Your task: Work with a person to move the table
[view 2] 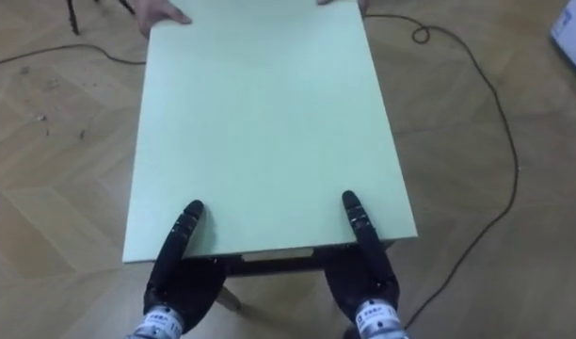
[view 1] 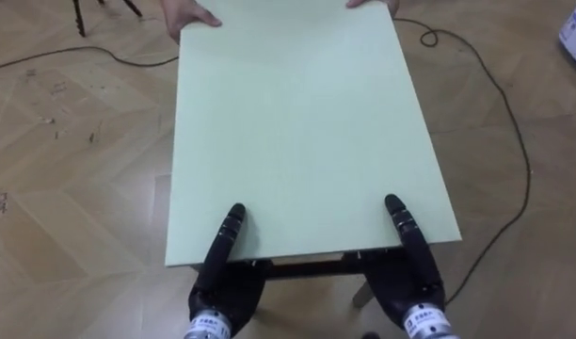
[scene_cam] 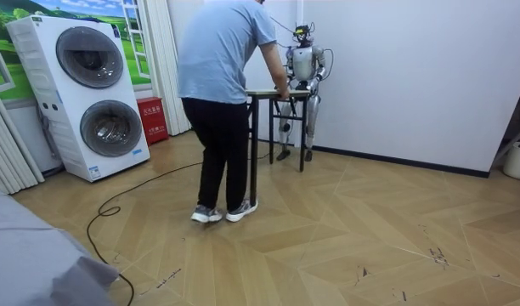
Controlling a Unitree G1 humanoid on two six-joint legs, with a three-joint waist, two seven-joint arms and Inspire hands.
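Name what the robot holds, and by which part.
The table, by its near edge: left hand and right hand each clamp it, thumb on top. A person holds the far edge.

Table top (view 1: 307,122) was smooth, matt, painted-looking board. Floor (view 1: 72,188) was wood parquet, low sheen, scuffed in spots. Left hand (view 1: 227,281) and right hand (view 1: 410,271) had black plastic-looking shells, slight gloss. Person's shirt (scene_cam: 222,51) was plain matt cloth. Washer casings (scene_cam: 39,59) were glossy white.

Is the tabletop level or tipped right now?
Level: in the room view the tabletop runs flat between the person and the robot, one at each end.
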